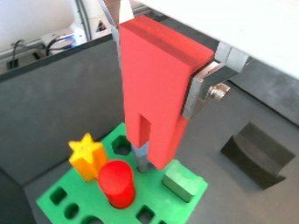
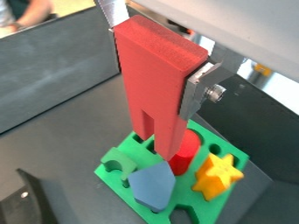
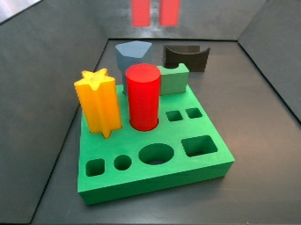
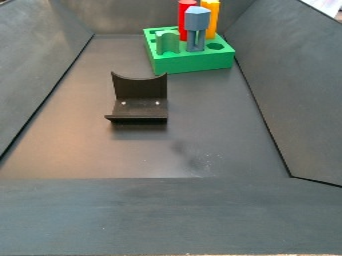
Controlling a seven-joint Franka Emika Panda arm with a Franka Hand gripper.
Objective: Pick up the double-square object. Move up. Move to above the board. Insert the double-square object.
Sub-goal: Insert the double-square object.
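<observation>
My gripper [image 1: 162,63] is shut on the double-square object [image 1: 155,83], a tall salmon-red block held upright with its two prongs pointing down; both wrist views show it [image 2: 158,87]. The silver fingers [image 1: 201,89] clamp its upper end. It hangs in the air over the green board [image 1: 68,198], apart from it. In a side view only its two prongs [image 3: 156,10] show at the top edge, high above the board's [image 3: 129,180] far end; the gripper is out of that view. The two small square holes [image 3: 182,114] are empty.
On the board stand a yellow star post [image 3: 100,101], a red cylinder [image 3: 143,97], a small green arch block [image 3: 174,79] and a blue-grey pentagon peg [image 3: 133,53]. The dark fixture [image 4: 136,100] stands on the floor beside the board. Dark walls ring the floor.
</observation>
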